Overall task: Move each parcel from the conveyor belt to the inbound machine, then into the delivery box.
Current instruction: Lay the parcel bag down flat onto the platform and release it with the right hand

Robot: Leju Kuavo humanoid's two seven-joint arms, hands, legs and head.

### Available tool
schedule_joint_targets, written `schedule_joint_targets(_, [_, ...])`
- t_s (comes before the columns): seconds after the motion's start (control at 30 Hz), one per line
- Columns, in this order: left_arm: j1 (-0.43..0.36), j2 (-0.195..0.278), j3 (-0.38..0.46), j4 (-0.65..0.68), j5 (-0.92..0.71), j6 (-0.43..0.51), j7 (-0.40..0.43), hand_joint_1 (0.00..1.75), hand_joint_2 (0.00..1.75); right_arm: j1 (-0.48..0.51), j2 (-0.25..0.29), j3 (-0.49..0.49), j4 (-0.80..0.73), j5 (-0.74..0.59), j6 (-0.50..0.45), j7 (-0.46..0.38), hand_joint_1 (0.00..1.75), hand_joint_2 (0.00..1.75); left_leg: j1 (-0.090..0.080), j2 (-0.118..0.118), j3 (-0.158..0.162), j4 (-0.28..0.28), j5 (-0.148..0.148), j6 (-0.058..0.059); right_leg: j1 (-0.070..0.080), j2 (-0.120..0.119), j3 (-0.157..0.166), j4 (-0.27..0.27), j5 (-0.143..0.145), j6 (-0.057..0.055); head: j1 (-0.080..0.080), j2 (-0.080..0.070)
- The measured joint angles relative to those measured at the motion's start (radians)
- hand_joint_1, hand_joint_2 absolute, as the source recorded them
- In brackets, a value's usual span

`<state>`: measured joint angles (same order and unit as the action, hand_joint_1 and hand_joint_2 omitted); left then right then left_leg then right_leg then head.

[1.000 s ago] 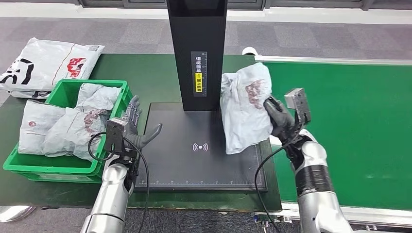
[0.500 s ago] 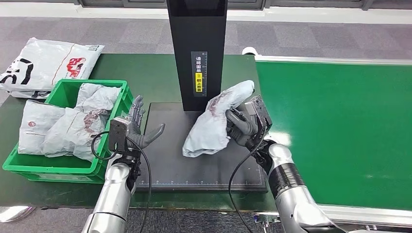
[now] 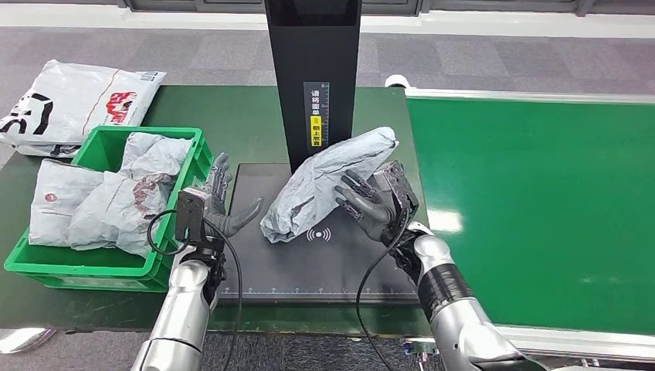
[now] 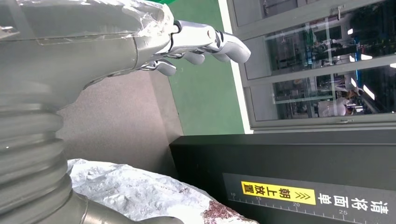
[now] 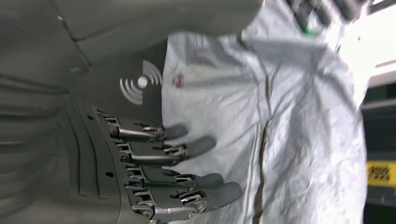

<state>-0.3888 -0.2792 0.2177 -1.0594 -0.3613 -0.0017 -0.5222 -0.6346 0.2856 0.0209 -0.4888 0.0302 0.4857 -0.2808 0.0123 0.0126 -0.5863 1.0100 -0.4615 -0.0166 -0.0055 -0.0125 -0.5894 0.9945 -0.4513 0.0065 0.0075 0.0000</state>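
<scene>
Parcel [image 3: 328, 185] is now lying lower and further left across your inbound machine's black plate [image 3: 309, 267], leaning on its column [image 3: 313, 85]. Your right hand [image 3: 369, 205] is opening, fingers spread against it; your left hand [image 3: 220, 205] is waiting, spread. Blur is hiding whether the fingertips [image 5: 219, 186] are touching.

parcels: four or five in all
on scanner [image 3: 324, 255]: one parcel [image 3: 324, 185], centre of frame
in bin [image 3: 100, 267]: about three parcels [image 3: 100, 201], left of frame; the exact count is hard to tell
on counter [image 3: 232, 116]: one parcel [image 3: 73, 97], upper left
bins: one
scanners: one
belts [image 3: 541, 209]: one, right
hands: two, left [image 3: 218, 202] and right [image 3: 371, 205]
</scene>
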Motion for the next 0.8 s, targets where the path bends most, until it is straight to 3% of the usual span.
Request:
schedule_joint_targets(0.2, [0.015,0.002,-0.001,-0.014,0.004,0.019,0.011,0.00,1.75,0.005,-0.007,0.052,-0.044,0.141,-0.161,-0.051,0.00,1.75,0.000,0.000,0.000,0.000,0.000,0.000,0.000,0.000,0.000,0.000,0.000,0.000,0.000,0.000])
schedule_joint_targets(0.3, [0.050,0.007,-0.001,-0.050,0.006,0.025,0.016,0.00,1.75,0.041,-0.020,0.096,-0.172,0.236,-0.266,-0.045,0.00,1.75,0.000,0.000,0.000,0.000,0.000,0.000,0.000,0.000,0.000,0.000,0.000,-0.001,0.000,0.000])
schedule_joint_targets(0.43, [0.088,0.015,0.000,-0.091,0.008,0.030,0.019,0.00,1.75,0.112,-0.037,0.142,-0.359,0.286,-0.310,-0.028,0.00,1.75,0.000,0.000,0.000,0.000,-0.001,-0.001,0.000,0.000,-0.001,0.000,-0.001,-0.001,0.000,0.000])
schedule_joint_targets(0.63, [0.127,0.027,0.010,-0.128,0.012,0.034,0.020,0.00,1.75,0.276,-0.080,0.176,-0.696,0.304,-0.379,-0.081,0.00,1.75,0.000,-0.001,-0.001,0.000,-0.002,-0.001,0.000,-0.001,-0.001,0.000,-0.003,-0.001,0.000,0.000])
schedule_joint_targets(0.8, [0.178,0.035,0.034,-0.177,0.015,0.040,0.018,0.00,1.75,0.509,-0.102,0.154,-1.095,0.232,-0.454,-0.198,0.00,1.75,0.000,-0.002,-0.001,0.000,-0.006,-0.001,0.000,-0.002,0.000,0.000,-0.006,-0.001,0.000,0.000])
